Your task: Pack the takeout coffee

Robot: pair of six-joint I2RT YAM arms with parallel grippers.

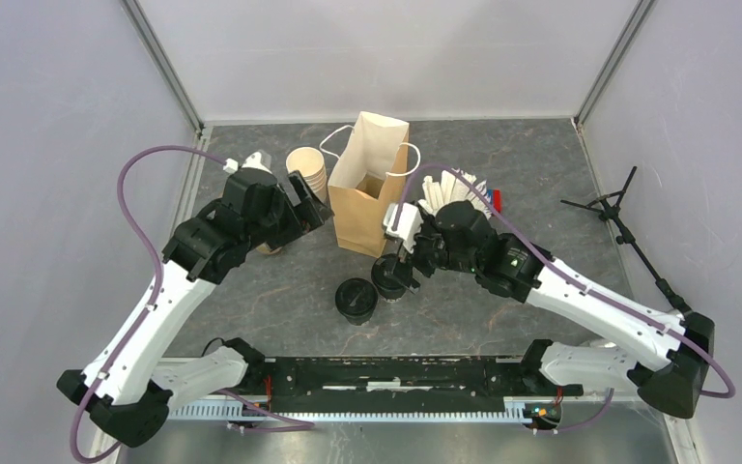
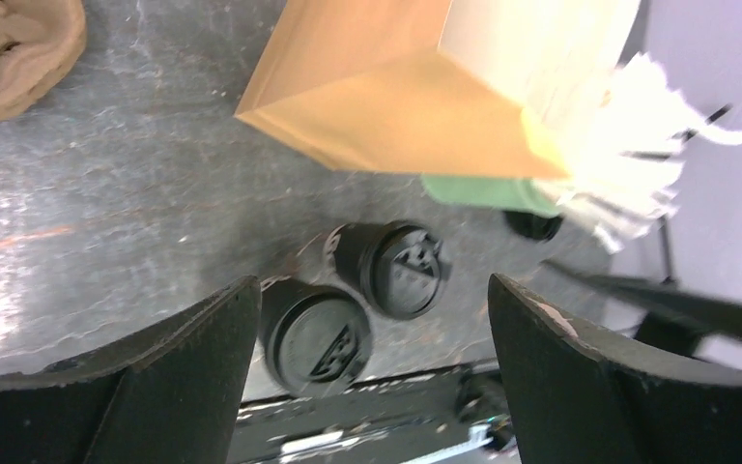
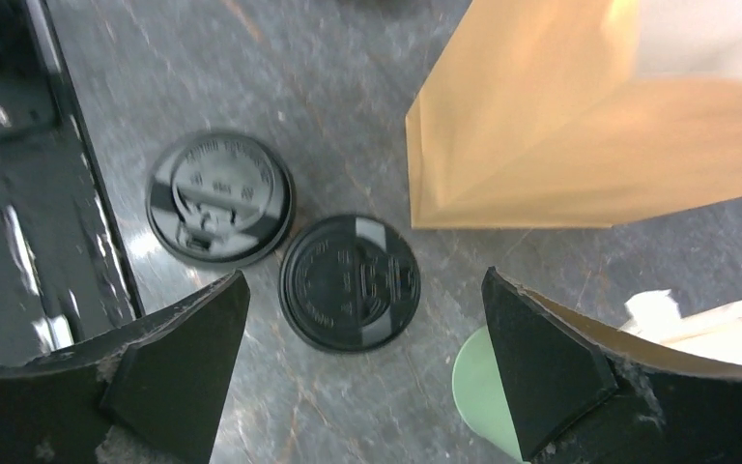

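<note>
Two takeout coffee cups with black lids stand in front of the brown paper bag (image 1: 372, 184), one at the near left (image 1: 356, 300) and one at the right (image 1: 389, 277). My right gripper (image 1: 402, 253) is open and is still well above the right cup. In the right wrist view that cup's lid (image 3: 350, 280) lies between the open fingers, the other lid (image 3: 220, 198) is to the left, and the bag (image 3: 580, 126) is beyond. My left gripper (image 1: 307, 208) is open and empty, left of the bag. The left wrist view shows both cups (image 2: 319, 338) (image 2: 396, 269) below the bag (image 2: 415, 97).
A stack of lidless cream cups (image 1: 307, 172) stands left of the bag. A green cup of white sticks (image 3: 478, 391) (image 2: 488, 191) stands right of the bag, behind my right arm. A brown moulded piece (image 2: 10, 48) lies near the left gripper. A small black tripod (image 1: 618, 208) is at the right wall.
</note>
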